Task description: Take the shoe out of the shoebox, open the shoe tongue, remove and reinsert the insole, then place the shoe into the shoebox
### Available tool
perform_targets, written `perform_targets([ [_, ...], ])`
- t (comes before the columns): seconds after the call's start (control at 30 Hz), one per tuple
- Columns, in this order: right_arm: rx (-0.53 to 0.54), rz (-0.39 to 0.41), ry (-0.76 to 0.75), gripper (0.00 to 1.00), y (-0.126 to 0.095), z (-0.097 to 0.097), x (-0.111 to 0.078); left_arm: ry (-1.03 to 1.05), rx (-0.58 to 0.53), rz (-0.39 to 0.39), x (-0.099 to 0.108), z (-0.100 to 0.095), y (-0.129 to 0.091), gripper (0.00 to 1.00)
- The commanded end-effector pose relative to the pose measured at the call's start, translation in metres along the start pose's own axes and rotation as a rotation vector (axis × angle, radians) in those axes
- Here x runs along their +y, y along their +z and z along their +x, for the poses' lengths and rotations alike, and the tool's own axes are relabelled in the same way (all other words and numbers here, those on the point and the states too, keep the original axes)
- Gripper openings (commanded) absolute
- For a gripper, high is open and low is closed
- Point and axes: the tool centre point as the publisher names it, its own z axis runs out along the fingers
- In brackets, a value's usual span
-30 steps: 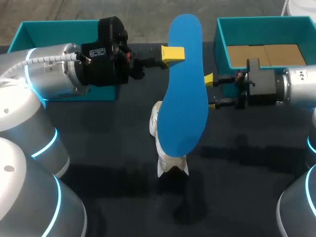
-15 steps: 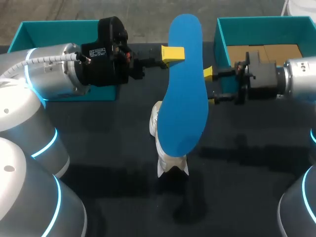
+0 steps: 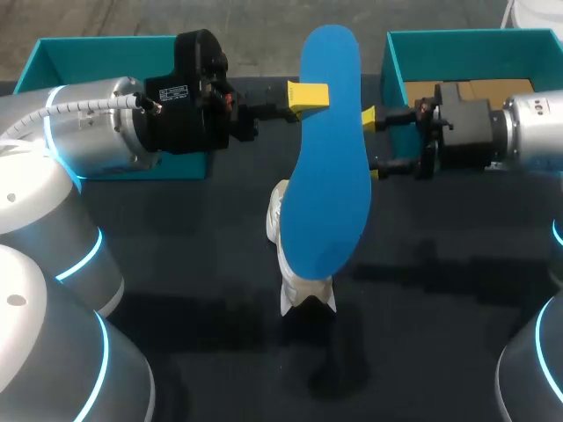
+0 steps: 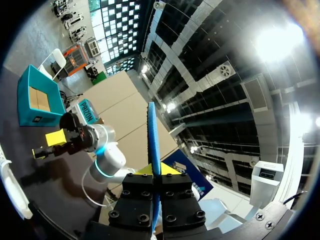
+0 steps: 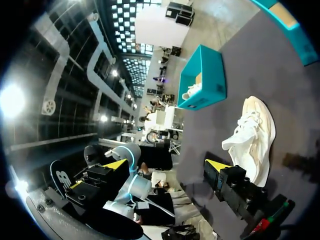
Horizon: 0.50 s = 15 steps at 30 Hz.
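You are at a robotics lab bench. Your left arm and right arm are grey industrial machines with glowing blue rings at their joints and a ribbed cable. They meet over a bare black table, which carries a left teal box and a right teal box.

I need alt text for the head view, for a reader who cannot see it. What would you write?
The left gripper holds up a blue insole, which hides part of the white shoe on the dark table. The right gripper, open, is beside the insole's edge. The teal left shoebox and right shoebox stand at the back.
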Motion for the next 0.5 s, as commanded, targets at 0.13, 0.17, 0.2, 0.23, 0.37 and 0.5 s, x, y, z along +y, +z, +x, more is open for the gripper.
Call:
perform_targets([
  [0.13,-0.002,-0.002,0.001,1.00,0.002,0.000,-0.001,0.000,0.001,0.003,0.000,-0.001,0.002,0.00],
  [0.17,-0.002,-0.002,0.001,1.00,0.002,0.000,-0.001,0.000,0.001,0.003,0.000,-0.001,0.002,0.00],
  [0.2,-0.002,-0.002,0.001,1.00,0.002,0.000,-0.001,0.000,0.001,0.003,0.000,-0.001,0.002,0.00],
  [0.23,-0.003,-0.001,0.001,1.00,0.002,0.001,-0.003,0.000,0.001,0.003,0.000,-0.001,0.002,0.00],
  [0.37,-0.008,0.017,0.014,1.00,0.003,0.004,-0.014,0.000,0.001,0.003,0.000,-0.001,0.002,0.00],
  [0.5,-0.026,0.039,0.014,1.00,0.006,0.005,-0.020,0.000,0.001,0.003,0.000,-0.001,0.002,0.00],
])
